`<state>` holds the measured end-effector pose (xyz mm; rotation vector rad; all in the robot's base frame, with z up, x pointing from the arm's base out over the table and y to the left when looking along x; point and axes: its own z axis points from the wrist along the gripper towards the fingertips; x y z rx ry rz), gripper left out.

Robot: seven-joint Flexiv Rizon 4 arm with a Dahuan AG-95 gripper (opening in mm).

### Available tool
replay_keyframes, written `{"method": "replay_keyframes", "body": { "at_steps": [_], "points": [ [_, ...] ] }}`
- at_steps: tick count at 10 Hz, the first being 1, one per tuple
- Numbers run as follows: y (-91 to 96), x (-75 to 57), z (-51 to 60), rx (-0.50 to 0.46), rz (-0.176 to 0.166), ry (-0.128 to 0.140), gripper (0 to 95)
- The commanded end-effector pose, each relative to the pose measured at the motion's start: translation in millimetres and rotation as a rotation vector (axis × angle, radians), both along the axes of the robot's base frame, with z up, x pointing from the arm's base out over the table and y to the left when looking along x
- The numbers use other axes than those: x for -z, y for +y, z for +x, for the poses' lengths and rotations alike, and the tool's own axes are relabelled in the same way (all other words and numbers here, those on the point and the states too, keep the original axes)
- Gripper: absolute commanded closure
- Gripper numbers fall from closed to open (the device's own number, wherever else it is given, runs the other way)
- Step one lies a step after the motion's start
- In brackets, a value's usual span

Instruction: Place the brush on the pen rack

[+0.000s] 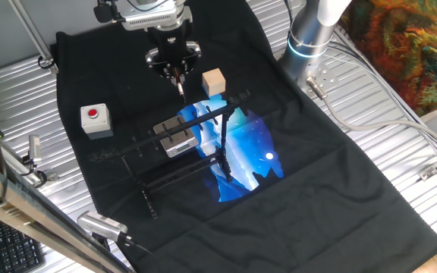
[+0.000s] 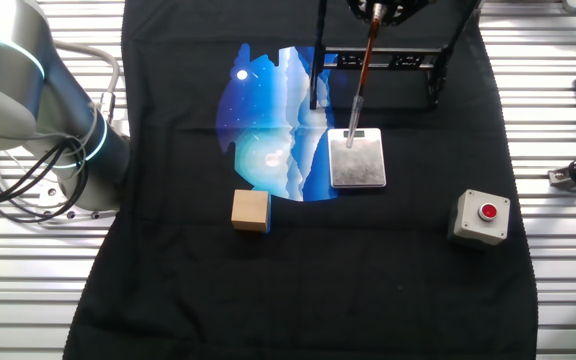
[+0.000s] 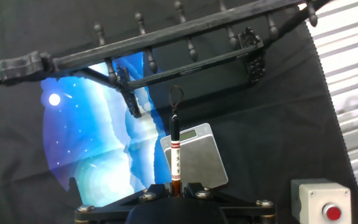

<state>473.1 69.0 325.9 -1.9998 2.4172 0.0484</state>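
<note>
While claw (image 3: 176, 190) grips brush (image 3: 175, 155), above digital scale (image 3: 199, 158)

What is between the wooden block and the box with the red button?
In the other fixed view, the grey digital scale sits between the wooden block and the button box, a little farther back. The brush hangs over it.

We found the approach crowded by the black rod frame (image 1: 203, 144), which stood over the middle of the cloth-covered table (image 2: 298, 300), its crossbars and hanging hooks rising beside the digital scale (image 2: 357, 158). The gripper (image 1: 177, 74), closed on the brush (image 2: 362, 70), hung above the scale, just clear of the bars. The wooden cube (image 2: 251, 210) and the button box (image 2: 482, 216) flanked the scale, each well apart; open cloth lay between them.
</note>
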Motion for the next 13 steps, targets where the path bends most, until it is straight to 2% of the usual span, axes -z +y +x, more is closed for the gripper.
{"method": "replay_keyframes", "body": {
  "at_steps": [1,5,8,11,13],
  "points": [
    [0.7,-0.4,-0.5,-0.034,0.015,-0.001,95.0],
    [0.4,-0.3,2.1,-0.06,0.021,-0.001,95.0],
    [-4.8,1.6,14.1,-0.071,0.046,0.007,95.0],
    [-3.5,2.0,26.0,-0.073,0.044,0.013,95.0],
    [-7.5,4.3,31.0,-0.078,0.054,0.014,95.0]
  ]
}}
